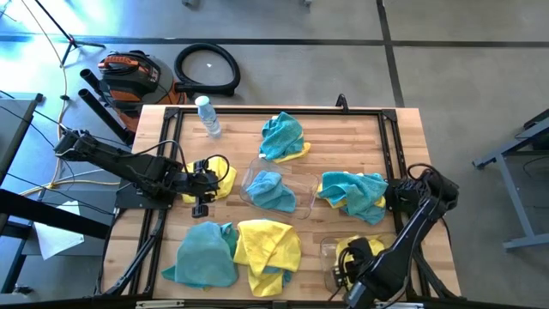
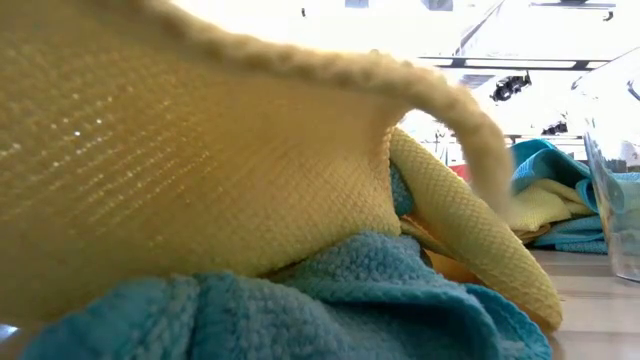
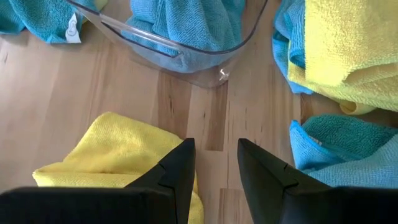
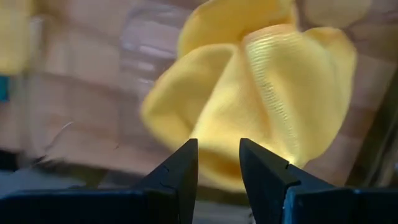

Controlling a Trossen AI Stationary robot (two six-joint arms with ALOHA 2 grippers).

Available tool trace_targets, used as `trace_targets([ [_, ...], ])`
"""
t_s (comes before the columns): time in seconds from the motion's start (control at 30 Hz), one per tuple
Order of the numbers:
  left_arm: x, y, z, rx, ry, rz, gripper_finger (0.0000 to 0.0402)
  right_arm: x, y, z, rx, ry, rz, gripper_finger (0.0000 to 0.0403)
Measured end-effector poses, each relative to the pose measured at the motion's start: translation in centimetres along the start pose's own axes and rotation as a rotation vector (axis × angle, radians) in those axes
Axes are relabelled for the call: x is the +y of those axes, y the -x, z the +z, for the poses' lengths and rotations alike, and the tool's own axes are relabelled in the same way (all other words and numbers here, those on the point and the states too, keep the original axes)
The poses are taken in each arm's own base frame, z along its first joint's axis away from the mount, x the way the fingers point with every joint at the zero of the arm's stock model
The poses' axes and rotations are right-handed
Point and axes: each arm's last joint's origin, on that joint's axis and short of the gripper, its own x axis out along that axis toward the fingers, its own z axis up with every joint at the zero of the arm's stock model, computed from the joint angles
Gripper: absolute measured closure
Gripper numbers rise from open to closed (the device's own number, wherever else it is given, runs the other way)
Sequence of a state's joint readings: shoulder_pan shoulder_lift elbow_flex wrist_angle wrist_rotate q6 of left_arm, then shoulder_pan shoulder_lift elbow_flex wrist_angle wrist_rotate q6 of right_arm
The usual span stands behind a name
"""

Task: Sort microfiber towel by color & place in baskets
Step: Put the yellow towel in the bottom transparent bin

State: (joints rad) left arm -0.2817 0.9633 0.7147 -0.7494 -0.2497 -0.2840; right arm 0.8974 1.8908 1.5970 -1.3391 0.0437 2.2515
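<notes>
- At table centre, clear basket holds a teal towel.
- Second basket at 5 o'clock holds a yellow towel; right gripper over it, jaws slightly parted, nothing pinched between them in the wrist view.
- Left gripper at 9 o'clock, jaws parted and empty, a yellow cloth just beside it.
- Loose cloths: teal-on-yellow pile at 12, teal heap at 3, teal and yellow at 6–7.
- Bottle at 11.
</notes>
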Motion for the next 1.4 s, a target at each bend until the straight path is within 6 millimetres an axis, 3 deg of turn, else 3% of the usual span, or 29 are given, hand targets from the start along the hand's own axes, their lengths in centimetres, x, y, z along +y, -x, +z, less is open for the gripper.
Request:
trace_targets([
  [0.33, 0.0, 0.0, 0.0, 0.000, 0.002, 0.000, 0.0291, -0.8, -5.2, 2.5, -0.070, -0.070, -0.165, 0.0289],
  [0.57, 0.0, 0.0, 0.0, 0.001, 0.019, 0.000, 0.0291, -1.0, -9.5, 2.6, -0.004, -0.075, -0.072, 0.0289],
  [0.73, 0.0, 0.0, 0.0, 0.001, 0.017, 0.000, 0.0291, -1.3, -10.4, 2.3, 0.029, -0.062, -0.041, 0.0289],
  [0.9, 0.0, 0.0, 0.0, 0.000, 0.002, 0.000, 0.0291, -1.3, -9.1, 1.9, 0.000, -0.028, -0.087, 0.0289],
  [1.27, 0.1, 0.0, 0.0, -0.010, 0.001, 0.034, 0.0291, -1.0, -0.8, 0.6, -0.112, 0.011, -0.068, 0.0289],
  [1.4, 0.1, 0.0, 0.0, -0.010, 0.000, 0.035, 0.0291, -1.3, 0.8, 0.9, -0.147, 0.013, -0.091, 0.0289],
])
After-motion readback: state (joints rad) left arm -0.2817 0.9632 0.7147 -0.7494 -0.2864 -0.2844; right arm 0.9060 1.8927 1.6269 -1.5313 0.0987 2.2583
